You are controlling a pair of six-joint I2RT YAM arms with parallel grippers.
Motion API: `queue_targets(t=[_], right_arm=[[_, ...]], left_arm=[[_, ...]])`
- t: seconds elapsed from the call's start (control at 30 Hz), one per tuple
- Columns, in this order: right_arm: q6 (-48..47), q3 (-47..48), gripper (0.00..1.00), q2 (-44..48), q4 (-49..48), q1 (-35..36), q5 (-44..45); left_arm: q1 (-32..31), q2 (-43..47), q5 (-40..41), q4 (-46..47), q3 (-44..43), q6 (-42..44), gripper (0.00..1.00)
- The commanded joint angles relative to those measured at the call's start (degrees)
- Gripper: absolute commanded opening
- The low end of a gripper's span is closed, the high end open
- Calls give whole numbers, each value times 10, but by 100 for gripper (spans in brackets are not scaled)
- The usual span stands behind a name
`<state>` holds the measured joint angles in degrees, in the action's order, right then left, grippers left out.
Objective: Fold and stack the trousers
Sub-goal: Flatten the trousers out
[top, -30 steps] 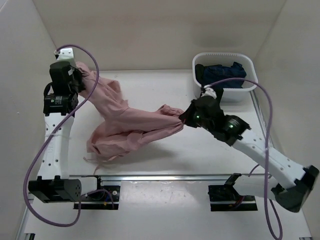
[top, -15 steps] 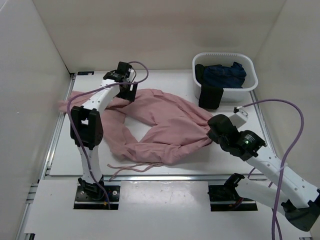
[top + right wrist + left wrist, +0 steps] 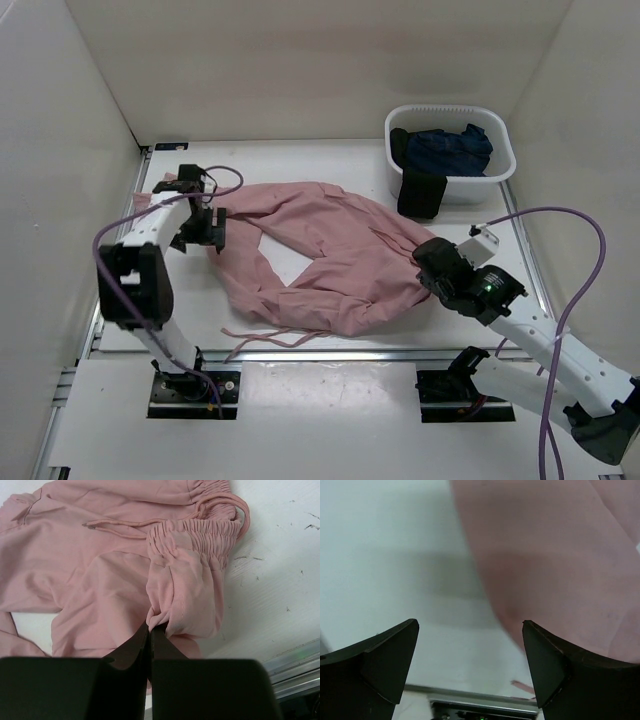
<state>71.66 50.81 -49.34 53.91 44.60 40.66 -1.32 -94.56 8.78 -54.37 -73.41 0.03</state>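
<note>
The dusty-pink trousers (image 3: 330,250) lie spread across the middle of the table, legs reaching left and waist to the right. My left gripper (image 3: 208,235) hovers open over the left leg's edge with nothing between its fingers; in its wrist view (image 3: 470,645) the pink cloth (image 3: 560,555) fills the upper right. My right gripper (image 3: 424,268) is shut on a pinch of fabric just under the gathered waistband (image 3: 200,535), shown at the jaw tips (image 3: 150,626). The drawstring (image 3: 115,527) lies across the cloth.
A white basket (image 3: 500,165) stands at the back right with a dark navy garment (image 3: 450,148) in it and a black garment (image 3: 420,193) hanging over its front. White walls close in left, back and right. A metal rail (image 3: 330,352) runs along the table's near edge.
My left gripper opened and let go of the trouser leg, then moved down and nearer. My right gripper pulled the waist right and nearer, spreading the trousers flat.
</note>
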Motion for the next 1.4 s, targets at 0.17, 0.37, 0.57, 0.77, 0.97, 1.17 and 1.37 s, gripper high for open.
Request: queue_targets(t=[0.17,0.37,0.57,0.77,0.97,1.17,1.37], right_arm=[[21,3,0,3,12,-1,19],[51,-15,0,45,49,-1,52],[102,-1,0,128,150,-1,131],[141,-7,0,200,208,-1,162],[141,-7,0,199,208,-1,162],[125,-12,0,165,202,-1,157],[125,-12,0,159,202,-1,151]], left_arm=[[-1,-156,-97,18,-18,0,98],[4,-130,-125,23,58,0,14],[70,44,80,16,102,0,14],[136,161,180,16,-41,0,14],[136,166,175,-13,-24,0,14],[136,196,121,-32,128,0,42],[201,226,116,-25,182,0,100]])
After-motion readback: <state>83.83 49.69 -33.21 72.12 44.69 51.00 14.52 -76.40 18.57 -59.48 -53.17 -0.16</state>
